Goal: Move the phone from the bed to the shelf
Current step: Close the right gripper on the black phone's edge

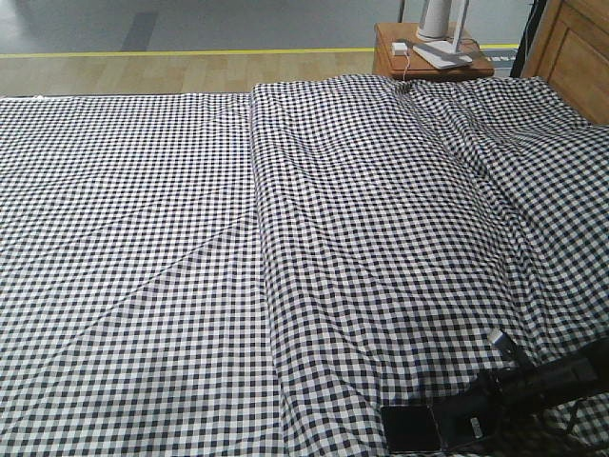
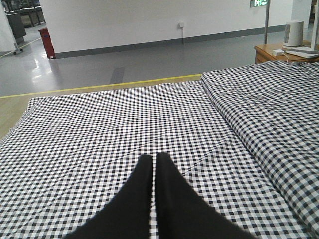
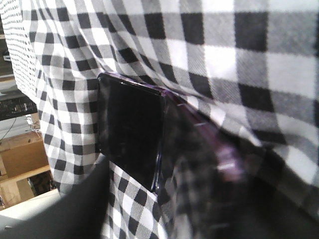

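The phone [image 1: 411,428] is a glossy black slab lying flat on the black-and-white check bed [image 1: 285,238] near its front right edge. My right gripper [image 1: 468,421] sits low at the phone's right end. In the right wrist view the phone [image 3: 130,132] fills the middle, its nearer half mirroring the check cloth. The right gripper [image 3: 184,194] is open, with one dark finger [image 3: 75,209] to the left of the phone's near end and the other blurred on the right. My left gripper [image 2: 153,157] hovers shut and empty over the bed [image 2: 99,129]. The shelf is in view at the lower left edge of the right wrist view.
A small brown nightstand [image 1: 433,52] with a white lamp base and charger stands past the bed's far edge. Wooden panelling [image 1: 571,48] rises at the far right. A raised fold in the cover [image 1: 262,219] runs front to back. Grey floor with a yellow line [image 1: 190,52] lies beyond.
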Controlling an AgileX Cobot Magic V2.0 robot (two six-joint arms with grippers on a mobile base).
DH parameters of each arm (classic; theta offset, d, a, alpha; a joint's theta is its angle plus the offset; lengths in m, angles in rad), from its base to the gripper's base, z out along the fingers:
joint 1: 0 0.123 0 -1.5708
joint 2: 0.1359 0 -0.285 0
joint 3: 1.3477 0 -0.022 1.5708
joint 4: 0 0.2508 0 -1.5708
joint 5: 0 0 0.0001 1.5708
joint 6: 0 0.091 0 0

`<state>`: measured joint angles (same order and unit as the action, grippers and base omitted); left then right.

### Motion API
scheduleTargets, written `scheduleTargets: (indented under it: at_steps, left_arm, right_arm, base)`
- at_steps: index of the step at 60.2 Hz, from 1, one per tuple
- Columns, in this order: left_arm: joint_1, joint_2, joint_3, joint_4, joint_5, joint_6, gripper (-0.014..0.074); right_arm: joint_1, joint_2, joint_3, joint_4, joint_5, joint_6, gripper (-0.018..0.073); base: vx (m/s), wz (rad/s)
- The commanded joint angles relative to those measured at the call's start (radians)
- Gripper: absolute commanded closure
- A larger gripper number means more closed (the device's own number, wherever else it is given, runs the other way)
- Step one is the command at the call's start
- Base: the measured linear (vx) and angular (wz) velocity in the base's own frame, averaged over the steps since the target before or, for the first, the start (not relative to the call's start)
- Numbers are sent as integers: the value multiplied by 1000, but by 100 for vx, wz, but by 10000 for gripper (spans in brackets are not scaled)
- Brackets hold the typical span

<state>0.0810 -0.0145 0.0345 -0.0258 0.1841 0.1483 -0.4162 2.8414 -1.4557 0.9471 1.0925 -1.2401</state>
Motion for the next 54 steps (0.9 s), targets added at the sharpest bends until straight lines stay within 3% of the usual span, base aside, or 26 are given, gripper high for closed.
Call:
scheduleTargets:
  at_steps: [1, 5, 29, 54]
  left_arm:
    - [1, -10, -23, -9, -72, -6, 595]
    - [1, -10, -23, -9, -72, -6, 595]
    - [1, -10, -23, -9, -72, -6, 595]
    - [1, -10, -23, -9, -72, -6, 595]
  right_arm:
    - [4, -58, -6, 6, 111, -25, 477]
    - [4, -61, -6, 6, 132, -38, 576]
    - [4, -107, -4, 4, 196, 2, 568]
    - [6, -389, 31, 8, 196, 59, 564]
  base:
    - [0, 0]
    - [0, 0]
    - [0, 0]
    - [0, 0]
